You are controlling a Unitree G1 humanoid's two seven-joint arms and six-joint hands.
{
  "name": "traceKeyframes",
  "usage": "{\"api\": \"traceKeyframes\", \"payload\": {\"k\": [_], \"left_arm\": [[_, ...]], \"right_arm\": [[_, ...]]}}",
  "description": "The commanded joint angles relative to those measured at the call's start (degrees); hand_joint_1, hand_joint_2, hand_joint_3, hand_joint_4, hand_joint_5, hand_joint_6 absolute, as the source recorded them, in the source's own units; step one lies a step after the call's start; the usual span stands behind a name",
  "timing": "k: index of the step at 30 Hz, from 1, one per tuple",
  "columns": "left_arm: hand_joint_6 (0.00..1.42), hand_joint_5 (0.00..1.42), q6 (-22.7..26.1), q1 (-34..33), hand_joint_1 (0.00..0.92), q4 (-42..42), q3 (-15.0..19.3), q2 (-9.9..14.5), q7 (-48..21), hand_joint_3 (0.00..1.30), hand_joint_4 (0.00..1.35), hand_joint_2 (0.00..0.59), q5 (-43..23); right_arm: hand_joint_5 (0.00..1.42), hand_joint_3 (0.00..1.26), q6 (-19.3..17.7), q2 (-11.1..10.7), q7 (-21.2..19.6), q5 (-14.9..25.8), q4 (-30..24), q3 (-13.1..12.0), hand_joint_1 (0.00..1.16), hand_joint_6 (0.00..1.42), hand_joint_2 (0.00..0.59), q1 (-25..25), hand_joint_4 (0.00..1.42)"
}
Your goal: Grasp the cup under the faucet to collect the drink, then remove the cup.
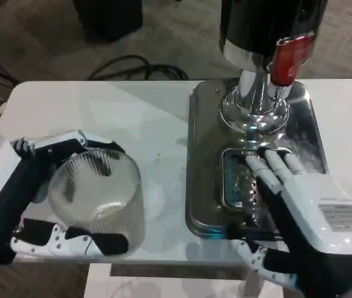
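The left hand [51,192] grips the clear ribbed cup [98,202] over the white table [163,118], well left of the faucet [257,93]. The right hand [300,198] hovers over the metal drip tray [203,155], fingers extended together, holding nothing. The cup appears still in transfer; the next move calls for carrying it right to beneath the red lever [287,59].

A lab-like test setup rather than a kitchen. Beyond the left hand [45,205], black cables [135,68] trail over carpet [182,31]. A drink dispenser [269,37] stands just ahead of the right hand [306,217].
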Motion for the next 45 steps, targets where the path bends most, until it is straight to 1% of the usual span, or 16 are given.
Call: {"api": "traceKeyframes", "payload": {"k": [1, 7, 11, 16, 19, 24, 33, 36, 40, 45], "left_arm": [[1.42, 1.15, -0.4, -2.8, 0.478, 1.6, -1.4, -0.6, 1.0, 0.90, 1.03, 0.022, 1.0], [1.42, 1.16, 0.1, -6.5, 0.472, 4.1, -3.3, -1.5, 1.7, 0.89, 1.03, 0.029, 3.2], [1.42, 1.16, 0.1, -8.7, 0.469, 6.2, -4.4, -1.7, 2.4, 0.89, 1.03, 0.030, 4.5], [1.42, 1.17, 0.0, -12.6, 0.476, 10.2, -6.3, -2.1, 3.8, 0.89, 1.04, 0.023, 6.9], [1.42, 1.17, 0.1, -15.1, 0.480, 12.7, -7.6, -2.4, 4.9, 0.89, 1.04, 0.024, 8.5], [1.42, 1.16, 0.1, -18.6, 0.488, 15.9, -9.4, -2.5, 7.4, 0.89, 1.04, 0.022, 11.8], [1.42, 1.16, 0.9, -25.2, 0.501, 22.3, -13.1, -3.5, 12.5, 0.89, 1.04, 0.016, 16.6], [1.42, 1.16, 1.9, -28.7, 0.518, 25.8, -15.4, -4.5, 14.6, 0.89, 1.03, 0.011, 18.5], [1.42, 1.16, 3.3, -32.9, 0.534, 30.2, -18.2, -6.0, 17.5, 0.89, 1.02, 0.009, 20.8], [1.42, 1.15, 4.9, -37.5, 0.539, 35.2, -21.6, -7.6, 21.0, 0.89, 1.02, 0.006, 23.1]], "right_arm": [[0.00, 0.09, 0.5, 0.2, 0.2, 0.7, -2.5, -2.2, 0.51, 0.08, 0.423, 1.8, 0.00], [0.00, 0.09, 0.8, 0.3, 0.2, 1.3, -3.8, -4.6, 0.51, 0.08, 0.428, 3.0, 0.00], [0.00, 0.09, 0.9, 0.4, 0.1, 1.8, -4.3, -5.9, 0.51, 0.08, 0.431, 3.6, 0.00], [0.00, 0.09, 0.9, 0.1, -0.1, 3.2, -5.6, -8.4, 0.49, 0.09, 0.426, 5.3, 0.00], [0.00, 0.09, 0.9, -0.3, -0.2, 4.6, -6.7, -10.4, 0.48, 0.09, 0.434, 6.7, 0.00], [0.00, 0.10, 0.6, -0.6, -0.5, 6.4, -7.7, -12.8, 0.47, 0.09, 0.434, 8.3, 0.00], [0.00, 0.10, 0.5, -0.8, -0.7, 8.9, -9.2, -16.0, 0.46, 0.09, 0.433, 10.4, 0.00], [0.00, 0.11, 0.5, -0.8, -0.9, 9.9, -9.8, -17.2, 0.44, 0.10, 0.429, 11.4, 0.00], [0.00, 0.11, 0.4, -0.8, -1.3, 11.4, -11.0, -19.0, 0.43, 0.10, 0.425, 13.3, 0.00], [0.00, 0.11, -0.6, -0.7, -2.5, 13.8, -11.4, -21.7, 0.42, 0.11, 0.421, 15.3, 0.00]]}}
